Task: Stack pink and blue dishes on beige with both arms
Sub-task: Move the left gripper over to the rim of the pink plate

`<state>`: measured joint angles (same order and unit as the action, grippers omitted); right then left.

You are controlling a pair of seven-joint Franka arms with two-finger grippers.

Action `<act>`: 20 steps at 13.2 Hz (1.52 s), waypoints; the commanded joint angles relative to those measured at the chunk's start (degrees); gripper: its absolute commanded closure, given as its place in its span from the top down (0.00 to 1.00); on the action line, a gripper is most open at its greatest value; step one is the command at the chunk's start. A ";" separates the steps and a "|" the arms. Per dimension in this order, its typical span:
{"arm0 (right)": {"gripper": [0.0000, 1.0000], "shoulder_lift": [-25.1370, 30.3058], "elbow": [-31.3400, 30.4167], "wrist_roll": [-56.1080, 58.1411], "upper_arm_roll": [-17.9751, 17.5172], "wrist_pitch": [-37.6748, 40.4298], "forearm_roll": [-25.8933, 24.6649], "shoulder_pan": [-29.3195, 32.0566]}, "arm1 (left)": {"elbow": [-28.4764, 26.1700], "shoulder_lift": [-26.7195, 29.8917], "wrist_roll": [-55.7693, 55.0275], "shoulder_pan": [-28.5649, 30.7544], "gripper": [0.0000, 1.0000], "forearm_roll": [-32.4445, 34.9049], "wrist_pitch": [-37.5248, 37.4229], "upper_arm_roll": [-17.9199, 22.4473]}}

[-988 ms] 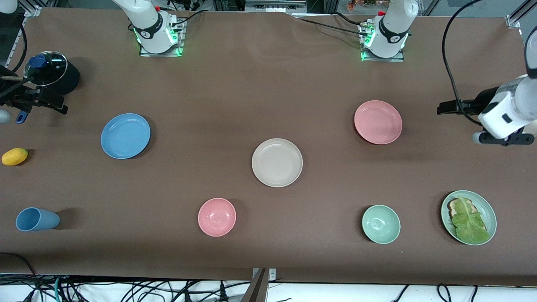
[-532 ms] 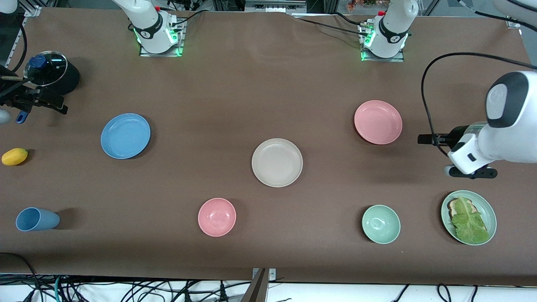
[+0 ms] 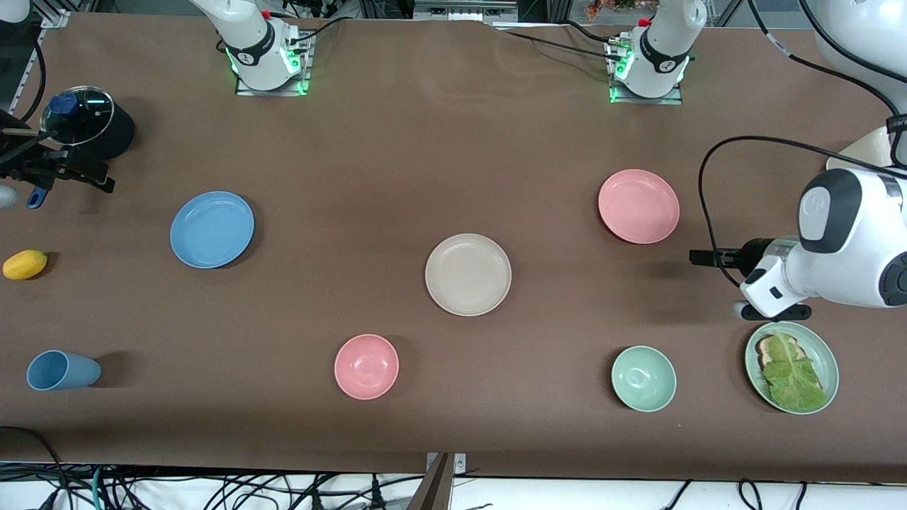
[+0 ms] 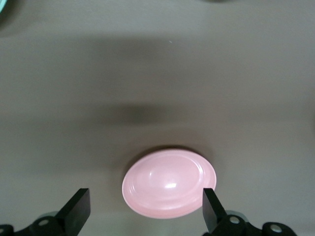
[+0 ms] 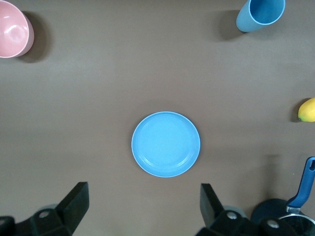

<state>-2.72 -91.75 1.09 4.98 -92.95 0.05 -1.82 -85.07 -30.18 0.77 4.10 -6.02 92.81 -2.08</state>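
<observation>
A brown table (image 3: 397, 156) carries a blue plate (image 3: 212, 229), beige plate (image 3: 468, 274), pink plate (image 3: 638, 206), pink bowl (image 3: 366, 366), green bowl (image 3: 643, 378), lettuce plate (image 3: 822, 354), blue cup (image 3: 62, 370), lemon (image 3: 25, 264) and lidded black pot (image 3: 88, 129).

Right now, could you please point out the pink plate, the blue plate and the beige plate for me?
pink plate (image 3: 638, 206): front view, centre of its shallow well.
blue plate (image 3: 212, 229): front view, centre of its well.
beige plate (image 3: 468, 274): front view, centre of its well.

Brown matte worktop (image 3: 397, 142), evenly lit. Black cables (image 3: 212, 489) lie along its edge nearest the front camera.
</observation>
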 commanded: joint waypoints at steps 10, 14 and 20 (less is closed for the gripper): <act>1.00 -0.18 0.87 -0.30 -0.15 0.31 0.47 0.06 | -43.13 21.74 14.33 1.44 1.00 -8.12 36.10 0.23; 1.00 -0.19 0.87 -0.30 -0.06 0.31 0.47 0.06 | -48.86 22.09 21.18 3.98 1.00 -10.76 41.82 0.23; 1.00 -0.19 0.87 -0.30 -0.15 0.40 0.47 0.06 | -53.88 20.52 33.49 5.48 1.00 -19.02 48.34 0.23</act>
<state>-2.72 -91.75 1.09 4.97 -92.95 0.05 -1.82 -137.05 -10.09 29.75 9.15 -21.91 139.45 -1.51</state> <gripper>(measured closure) 0.000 0.000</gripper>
